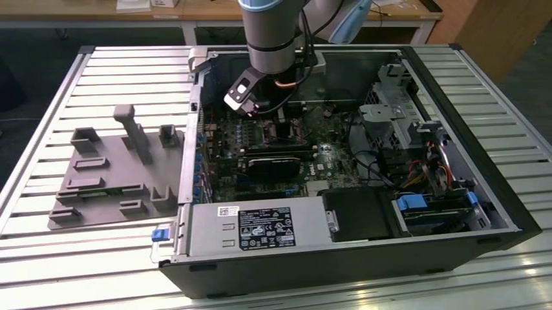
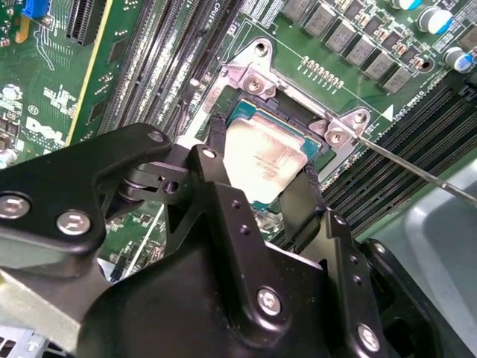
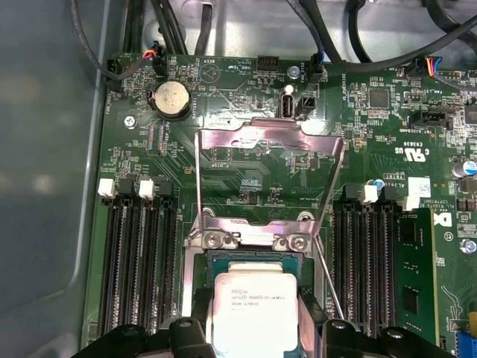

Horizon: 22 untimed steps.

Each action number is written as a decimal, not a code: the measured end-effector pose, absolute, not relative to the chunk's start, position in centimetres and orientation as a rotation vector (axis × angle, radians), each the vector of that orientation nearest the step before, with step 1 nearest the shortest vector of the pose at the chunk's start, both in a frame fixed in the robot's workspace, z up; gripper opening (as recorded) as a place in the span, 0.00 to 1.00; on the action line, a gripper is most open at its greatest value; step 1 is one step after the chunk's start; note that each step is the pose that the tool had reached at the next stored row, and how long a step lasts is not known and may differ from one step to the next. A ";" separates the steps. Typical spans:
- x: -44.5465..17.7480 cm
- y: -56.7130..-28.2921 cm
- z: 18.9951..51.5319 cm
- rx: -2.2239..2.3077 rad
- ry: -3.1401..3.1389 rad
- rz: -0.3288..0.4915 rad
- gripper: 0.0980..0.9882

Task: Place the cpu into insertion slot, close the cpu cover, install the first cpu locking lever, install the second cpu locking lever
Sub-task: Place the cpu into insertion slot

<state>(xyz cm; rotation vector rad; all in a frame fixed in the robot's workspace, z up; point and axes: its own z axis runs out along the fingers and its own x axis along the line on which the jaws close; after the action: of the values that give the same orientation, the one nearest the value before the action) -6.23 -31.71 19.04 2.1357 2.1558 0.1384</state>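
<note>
**Squarely over the socket: chip pinched between the fingers, cover open**

Starting at the exterior view's left, a gray parts tray [image 1: 112, 169] lies on the slatted table [image 1: 52, 258], well apart from the work. At the upper middle of that frame the arm reaches down into the open computer case [image 1: 505, 213], and the gripper [image 1: 274, 124] sits low over the green board, near the case's back wall.

In both wrist views the cpu [image 2: 268, 160] [image 3: 256, 309] lies directly under the gripper [image 2: 259, 153], with no offset to either side. Two black fingers [image 2: 211, 142] press on opposite edges of the chip, so the tool reads as clenched on it. The chip is slightly oblong, so it has a long axis. What counts is that its edges run parallel with the socket [image 3: 252, 258] beneath it. Whether it is fully seated or a hair above the contacts I cannot tell.

The chip looks flat and small, with a silvery-tan top carrying faint print and a thin teal rim.

Beyond the socket from the gripper, the cpu cover [image 3: 268, 136] is folded back open, a thin silvery frame with the board showing through its window. One thin wire lever [image 3: 197, 179] stands on each side of it, the other [image 3: 329, 277] passing close by the chip. Neither is latched.
</note>
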 end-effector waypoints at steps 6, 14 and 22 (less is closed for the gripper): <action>-6.2 -31.7 19.0 2.136 2.155 0.139 0.49; -6.2 -31.7 19.0 2.136 2.155 0.141 0.57; -6.3 -31.7 19.4 2.136 2.155 0.139 0.57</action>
<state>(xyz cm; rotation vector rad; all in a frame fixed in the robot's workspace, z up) -6.25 -31.70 19.40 2.1361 2.1554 0.1391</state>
